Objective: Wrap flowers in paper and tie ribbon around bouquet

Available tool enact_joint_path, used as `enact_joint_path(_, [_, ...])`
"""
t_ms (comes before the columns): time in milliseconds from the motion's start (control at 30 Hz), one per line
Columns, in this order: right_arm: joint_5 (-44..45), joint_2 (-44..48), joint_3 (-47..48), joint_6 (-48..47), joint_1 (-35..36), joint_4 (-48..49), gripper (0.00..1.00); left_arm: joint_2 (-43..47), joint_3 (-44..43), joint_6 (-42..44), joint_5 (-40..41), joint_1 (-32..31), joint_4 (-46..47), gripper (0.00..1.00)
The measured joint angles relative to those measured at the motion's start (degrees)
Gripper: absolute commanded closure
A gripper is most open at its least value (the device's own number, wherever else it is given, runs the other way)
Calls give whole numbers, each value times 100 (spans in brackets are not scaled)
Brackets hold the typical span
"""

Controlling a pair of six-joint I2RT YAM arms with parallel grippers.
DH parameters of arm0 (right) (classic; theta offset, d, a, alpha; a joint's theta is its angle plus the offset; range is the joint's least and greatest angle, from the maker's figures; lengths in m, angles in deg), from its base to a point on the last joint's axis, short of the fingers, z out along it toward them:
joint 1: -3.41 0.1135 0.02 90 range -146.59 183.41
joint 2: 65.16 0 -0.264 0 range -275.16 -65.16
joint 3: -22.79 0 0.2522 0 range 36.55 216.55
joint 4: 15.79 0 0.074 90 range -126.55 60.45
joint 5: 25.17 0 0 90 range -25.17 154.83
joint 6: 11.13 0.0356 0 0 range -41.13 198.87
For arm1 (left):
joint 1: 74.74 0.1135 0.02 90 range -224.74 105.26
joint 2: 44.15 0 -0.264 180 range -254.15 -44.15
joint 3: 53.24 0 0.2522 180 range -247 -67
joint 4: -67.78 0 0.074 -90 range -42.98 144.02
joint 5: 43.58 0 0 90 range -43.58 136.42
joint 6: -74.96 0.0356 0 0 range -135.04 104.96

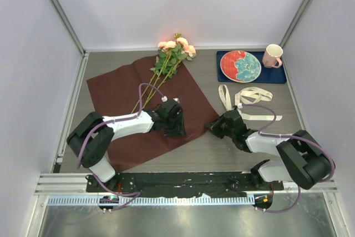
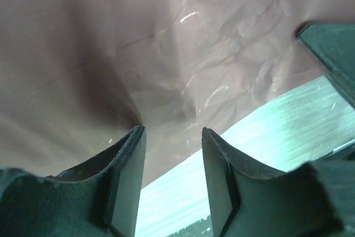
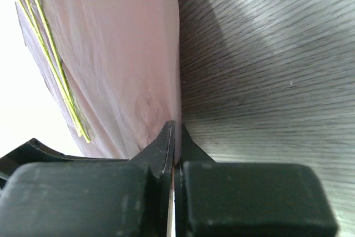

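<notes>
The dark red paper (image 1: 116,90) lies flat on the table. The flowers (image 1: 176,48), peach-pink roses, rest at its far edge with their thin green stems (image 1: 152,84) running diagonally across the sheet. My left gripper (image 1: 176,127) hovers over the paper's near right edge. In the left wrist view it (image 2: 173,137) stands open, with nothing between the fingers and the paper (image 2: 111,43) just beyond them. My right gripper (image 1: 213,127) sits at the paper's right corner. The right wrist view shows it (image 3: 176,129) shut on the paper's edge (image 3: 122,54), stems (image 3: 50,59) beyond. The cream ribbon (image 1: 247,97) lies looped to the right.
A red and teal plate (image 1: 241,66) rests on a dark blue mat (image 1: 277,75) at the back right, with a pink mug (image 1: 272,55) beside it. White walls enclose the table on three sides. A metal rail runs along the near edge.
</notes>
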Motion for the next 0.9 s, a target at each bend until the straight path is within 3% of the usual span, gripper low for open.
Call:
enact_joint_path(233, [-70,330,166,-636,-120,-619,100,994,-4,258,-76,476,-774,50])
enact_joint_path(433, [-234,306,264,-1012,-291,-841,100,1740,-138,697,-61,2354,-1388,59])
enact_joint_path(600, [-278,411,269,-1220,-385,-1060,100,1572,-352,1169,251,3324,-1888,76])
enact_joint_path(900, [-382,442,367,-1451,-413,-1172,100,162,-531,1552,855,3838,-2068,90])
